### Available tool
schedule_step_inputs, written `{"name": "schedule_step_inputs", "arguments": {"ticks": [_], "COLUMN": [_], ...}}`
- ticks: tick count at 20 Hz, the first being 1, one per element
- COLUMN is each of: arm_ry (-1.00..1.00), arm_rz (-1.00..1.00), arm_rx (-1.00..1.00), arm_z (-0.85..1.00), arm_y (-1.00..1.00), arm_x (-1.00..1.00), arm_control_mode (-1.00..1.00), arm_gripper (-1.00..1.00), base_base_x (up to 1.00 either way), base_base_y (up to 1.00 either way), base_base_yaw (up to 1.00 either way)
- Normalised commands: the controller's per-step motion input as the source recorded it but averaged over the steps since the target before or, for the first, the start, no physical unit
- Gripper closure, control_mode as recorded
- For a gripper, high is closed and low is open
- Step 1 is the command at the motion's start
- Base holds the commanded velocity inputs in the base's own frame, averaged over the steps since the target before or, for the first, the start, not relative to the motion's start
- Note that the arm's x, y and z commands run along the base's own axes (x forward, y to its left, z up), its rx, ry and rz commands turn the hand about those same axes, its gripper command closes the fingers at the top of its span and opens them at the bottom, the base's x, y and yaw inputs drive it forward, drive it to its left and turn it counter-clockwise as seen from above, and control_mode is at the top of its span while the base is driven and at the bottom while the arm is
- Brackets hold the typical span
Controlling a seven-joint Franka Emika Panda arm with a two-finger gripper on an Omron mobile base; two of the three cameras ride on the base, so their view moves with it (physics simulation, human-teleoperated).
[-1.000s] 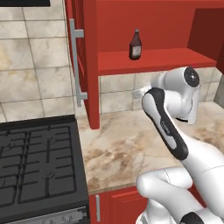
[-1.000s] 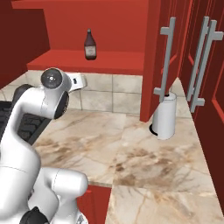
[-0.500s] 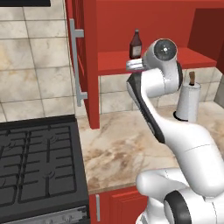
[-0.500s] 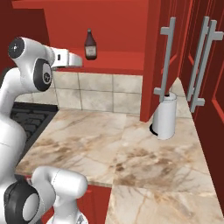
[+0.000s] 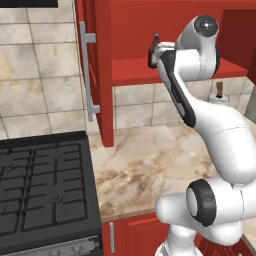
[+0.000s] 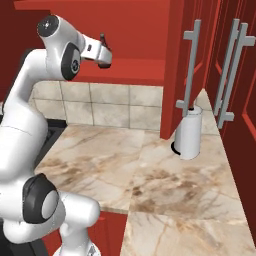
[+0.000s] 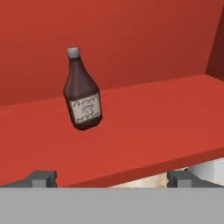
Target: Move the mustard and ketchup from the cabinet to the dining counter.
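Observation:
The ketchup point(image 7: 83, 99), a dark red-brown bottle with a pale label, stands upright on the red shelf point(image 7: 153, 122) of the open cabinet point(image 5: 100, 75). In the hand view it sits left of centre, a short way beyond my fingertips point(image 7: 41, 177). My gripper point(image 7: 111, 178) is open with nothing between its fingers, raised to shelf height in front of the bottle. In the right base view the hand point(image 6: 97, 49) covers most of the bottle and its cap point(image 6: 103, 37) pokes above. The mustard and the dining counter are out of view.
A black stove point(image 5: 40, 185) lies at the left of the marbled worktop point(image 5: 145, 165). A white cylinder holder point(image 6: 190, 135) stands on that worktop by the cabinet's side wall. Shut red doors with long silver handles point(image 6: 230, 70) are at the right.
The arm has swung up from worktop height to the shelf. The hand now points at the ketchup from close in front. The jaws stayed open.

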Motion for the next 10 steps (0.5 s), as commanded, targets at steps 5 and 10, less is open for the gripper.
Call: {"name": "schedule_step_inputs", "arguments": {"ticks": [5, 10], "arm_ry": [0.01, 0.0], "arm_rz": [0.02, 0.09], "arm_rx": [0.06, 0.0], "arm_z": [0.02, 0.0], "arm_y": [-0.01, 0.0], "arm_x": [0.68, 0.59], "arm_control_mode": [-1.0, -1.0], "arm_gripper": [-1.0, -1.0], "base_base_x": [0.0, 0.0], "base_base_y": [0.0, 0.0], "base_base_yaw": [0.0, 0.0]}}
